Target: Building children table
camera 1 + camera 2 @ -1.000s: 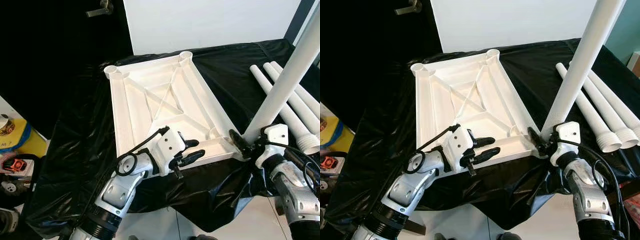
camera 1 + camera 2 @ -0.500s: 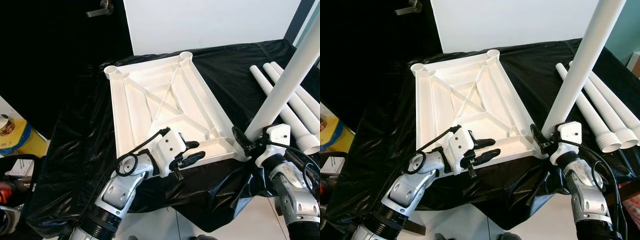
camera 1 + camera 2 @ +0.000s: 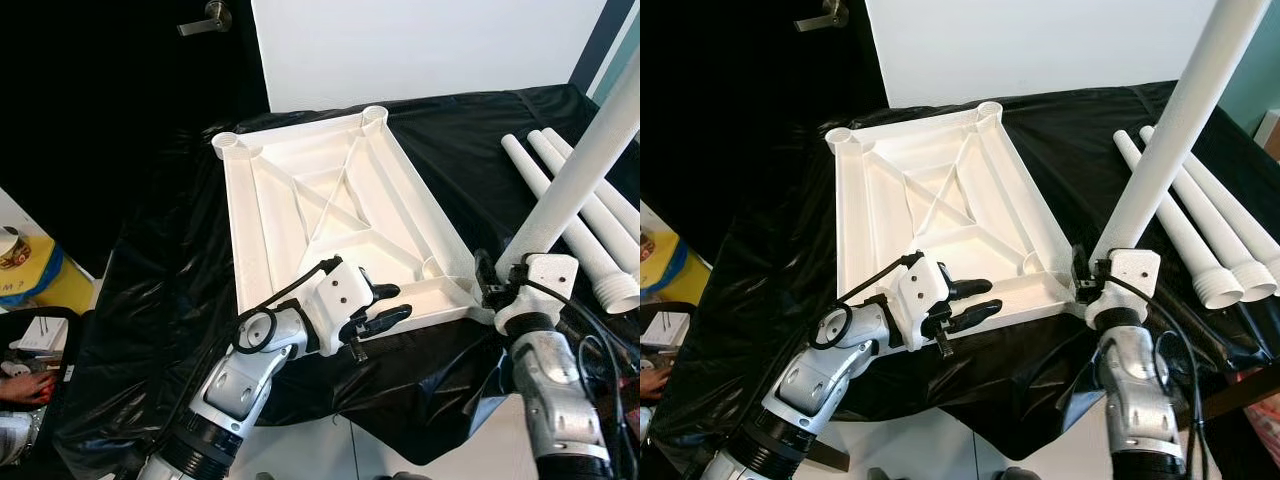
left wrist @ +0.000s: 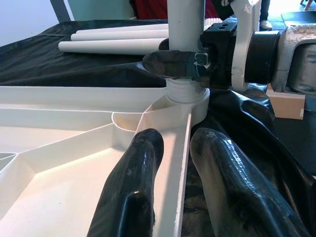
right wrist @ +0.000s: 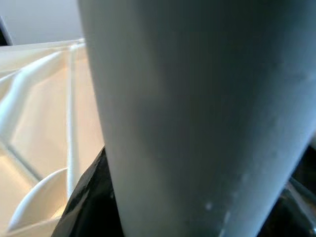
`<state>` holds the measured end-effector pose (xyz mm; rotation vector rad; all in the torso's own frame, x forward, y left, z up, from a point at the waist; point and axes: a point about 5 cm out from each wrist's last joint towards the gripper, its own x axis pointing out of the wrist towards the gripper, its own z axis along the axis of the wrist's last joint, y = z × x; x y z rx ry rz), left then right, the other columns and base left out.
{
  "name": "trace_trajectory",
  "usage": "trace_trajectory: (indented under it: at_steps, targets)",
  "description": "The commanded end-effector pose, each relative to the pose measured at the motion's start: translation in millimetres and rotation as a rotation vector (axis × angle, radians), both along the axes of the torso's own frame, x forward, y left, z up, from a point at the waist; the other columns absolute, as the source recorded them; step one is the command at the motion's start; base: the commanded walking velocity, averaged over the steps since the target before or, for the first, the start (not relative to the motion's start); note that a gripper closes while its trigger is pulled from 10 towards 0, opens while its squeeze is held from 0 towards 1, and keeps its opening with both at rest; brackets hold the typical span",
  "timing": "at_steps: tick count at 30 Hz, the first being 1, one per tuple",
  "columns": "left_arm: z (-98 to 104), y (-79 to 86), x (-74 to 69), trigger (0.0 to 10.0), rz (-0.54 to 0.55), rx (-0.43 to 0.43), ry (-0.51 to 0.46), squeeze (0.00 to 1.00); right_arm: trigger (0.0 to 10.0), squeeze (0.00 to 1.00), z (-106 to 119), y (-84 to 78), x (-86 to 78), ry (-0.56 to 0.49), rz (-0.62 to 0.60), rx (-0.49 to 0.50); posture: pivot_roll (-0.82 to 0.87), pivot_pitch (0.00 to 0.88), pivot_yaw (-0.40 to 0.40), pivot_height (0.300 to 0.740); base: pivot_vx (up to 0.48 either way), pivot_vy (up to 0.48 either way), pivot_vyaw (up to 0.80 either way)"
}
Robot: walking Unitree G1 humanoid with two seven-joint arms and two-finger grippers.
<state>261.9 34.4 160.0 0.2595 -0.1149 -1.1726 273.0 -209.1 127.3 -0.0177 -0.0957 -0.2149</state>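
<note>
The white tabletop [image 3: 330, 200] lies upside down on a black cloth, ribs up. My left gripper [image 3: 378, 306] is open over its near rim, one finger on each side of the wall [image 4: 170, 163]. My right gripper [image 3: 490, 285] is shut on a long white leg [image 3: 580, 170] close to its lower end. That leg stands tilted in the near right corner socket [image 4: 185, 96], with its threaded end sitting in the socket. The right wrist view shows the leg [image 5: 197, 123] up close between the fingers.
Three spare white legs [image 3: 1200, 235] lie side by side on the cloth to the right. Open round sockets [image 3: 228, 143] mark the tabletop's far corners. The cloth's near edge hangs off the support. A yellow container [image 3: 35, 275] and a person's hand [image 3: 30, 362] are at lower left.
My right forearm has swung in under the socket corner and its wrist has turned, with the leg still held in the socket. The left gripper stays open over the rim. A hand appeared at lower left.
</note>
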Motion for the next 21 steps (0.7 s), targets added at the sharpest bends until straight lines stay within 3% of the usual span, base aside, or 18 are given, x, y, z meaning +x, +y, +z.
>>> trace_trajectory:
  at_steps: [1, 2, 5, 21]
  targets:
    - [-1.9, -1.0, -4.1, 10.0, -0.041, 0.012, 0.014, 0.0, 10.0, 0.0, -32.0, -2.2, -9.0, 0.167, -0.063, 0.033, -0.17, 0.086, 0.048, 0.74, 0.0, 0.0, 0.0]
    - [-1.6, -1.1, -4.1, 10.0, -0.041, 0.011, 0.013, 0.0, 10.0, 0.0, -33.5, 3.4, -11.1, 0.176, -0.139, 0.055, -0.17, 0.087, 0.047, 0.74, 0.0, 0.0, 0.0]
    - [-1.9, -1.3, -4.7, 10.0, -0.042, 0.01, 0.017, 0.0, 10.0, 0.0, -32.6, 15.8, -12.0, 0.165, -0.182, 0.098, -0.18, 0.09, 0.052, 0.74, 0.0, 0.0, 0.0]
    - [-2.8, -0.6, -4.9, 10.0, -0.04, 0.013, 0.021, 0.0, 10.0, 0.0, -19.8, 25.0, -14.0, 0.117, -0.212, 0.131, -0.17, 0.101, 0.05, 0.74, 0.0, 0.0, 0.0]
